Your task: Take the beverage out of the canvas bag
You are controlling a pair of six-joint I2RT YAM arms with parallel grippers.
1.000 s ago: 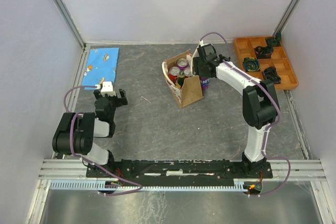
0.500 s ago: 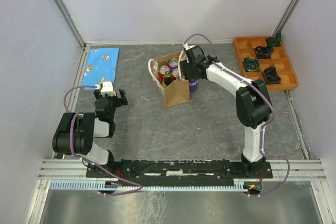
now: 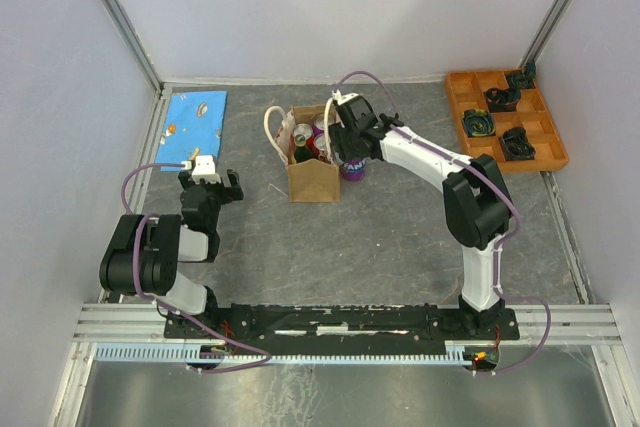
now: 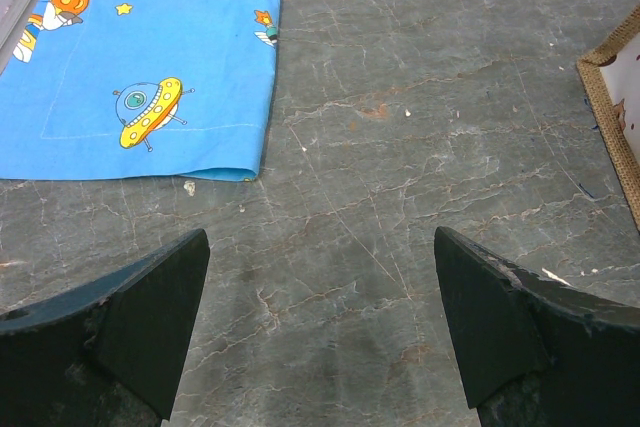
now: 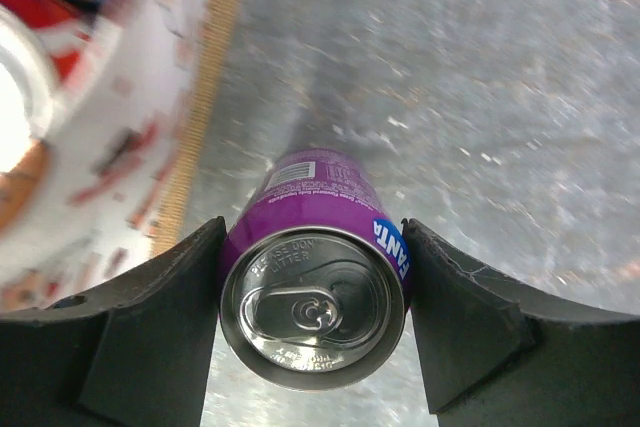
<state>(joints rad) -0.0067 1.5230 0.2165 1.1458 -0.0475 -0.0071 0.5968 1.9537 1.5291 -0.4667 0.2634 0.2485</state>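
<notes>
The right claw was clamped on the purple can, held just outside the right wall of the bag with its long axis vertical; the left claw, jaws apart, sat well left of the bag.

Overhead view: even, diffuse light from above, walls bright, only short soft shadows on the bench. Whole frame sharp.

Left wrist view: well lit, bench veining crisp. Fingers of my left claw read near-black, little surface detail.

Right wrist view: purple can in my right claw is in focus, lid reflecting pale light. Canvas bag and bench behind it are smeared. A dark streak of shadow runs up the bench from the can.
</notes>
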